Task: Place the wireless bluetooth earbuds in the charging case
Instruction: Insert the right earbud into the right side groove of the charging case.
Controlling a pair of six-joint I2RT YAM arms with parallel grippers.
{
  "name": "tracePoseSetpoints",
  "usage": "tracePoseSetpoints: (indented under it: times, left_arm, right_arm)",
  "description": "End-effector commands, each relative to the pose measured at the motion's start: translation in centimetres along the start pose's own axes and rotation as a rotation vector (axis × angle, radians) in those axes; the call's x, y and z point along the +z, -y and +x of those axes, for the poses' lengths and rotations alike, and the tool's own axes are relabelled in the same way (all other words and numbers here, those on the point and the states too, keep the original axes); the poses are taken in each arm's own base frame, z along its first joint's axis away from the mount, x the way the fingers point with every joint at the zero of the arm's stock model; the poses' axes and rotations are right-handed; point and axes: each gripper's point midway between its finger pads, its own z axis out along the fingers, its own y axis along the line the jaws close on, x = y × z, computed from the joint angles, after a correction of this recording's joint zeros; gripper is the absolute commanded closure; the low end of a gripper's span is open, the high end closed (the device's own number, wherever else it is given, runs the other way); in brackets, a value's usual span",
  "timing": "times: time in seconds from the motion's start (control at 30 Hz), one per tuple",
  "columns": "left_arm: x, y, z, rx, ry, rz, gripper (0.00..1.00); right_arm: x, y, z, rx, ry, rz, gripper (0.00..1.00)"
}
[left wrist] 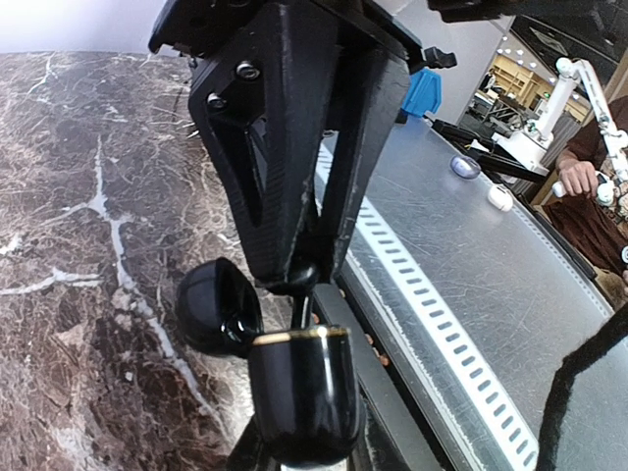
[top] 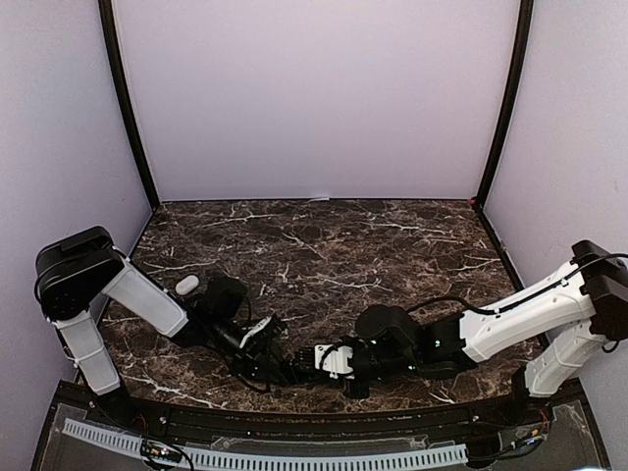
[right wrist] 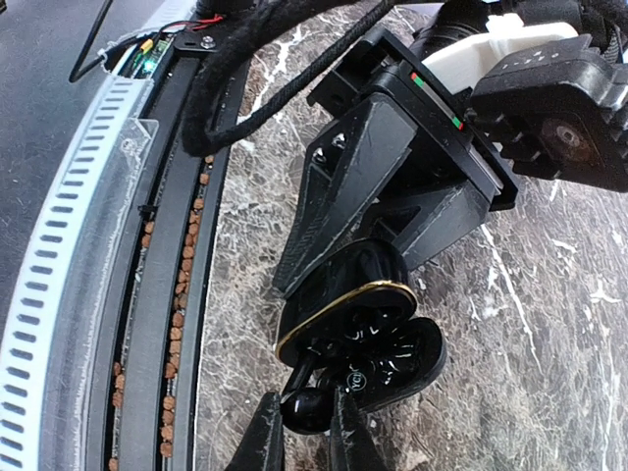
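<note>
Case [right wrist: 343,339], glossy black with a gold rim [left wrist: 299,336], sits open between the two grippers, close to the near edge of the table [top: 343,245] and a little left of centre. Its lid [right wrist: 407,365] hangs open to one side. The right gripper [right wrist: 306,420] has its fingers clamped on a small black bud [right wrist: 305,404], held just off the open case. The left gripper [left wrist: 294,277] has its fingers closed on the body of the case. A thin dark stem runs from the bud to the rim. Whether the case rests on the table is unclear. A white oval [top: 186,285] lies farther left, beside the left arm [top: 147,299].
</note>
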Motion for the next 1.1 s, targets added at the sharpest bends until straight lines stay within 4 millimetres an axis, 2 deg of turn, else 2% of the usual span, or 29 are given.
tracePoseSetpoints:
  times: [0.0, 0.27, 0.7, 1.07]
  left_arm:
    - [0.0, 1.7, -1.1, 0.084, 0.035, 0.064, 1.00]
    - [0.2, 2.1, -1.0, 0.104, 0.036, 0.076, 1.00]
    - [0.5, 1.3, -0.6, 0.064, 0.009, 0.058, 1.00]
    - [0.5, 2.0, -0.9, 0.061, 0.027, 0.100, 1.00]
  right_arm:
    - [-0.5, 1.1, -3.1, 0.010, 0.112, 0.021, 1.00]
    - [-0.4, 1.3, -3.6, 0.003, 0.116, 0.015, 1.00]
    - [0.9, 1.2, -3.2, -0.012, 0.012, 0.000, 1.00]
    - [2.1, 0.1, -3.0, -0.174, -0.059, 0.060, 1.00]
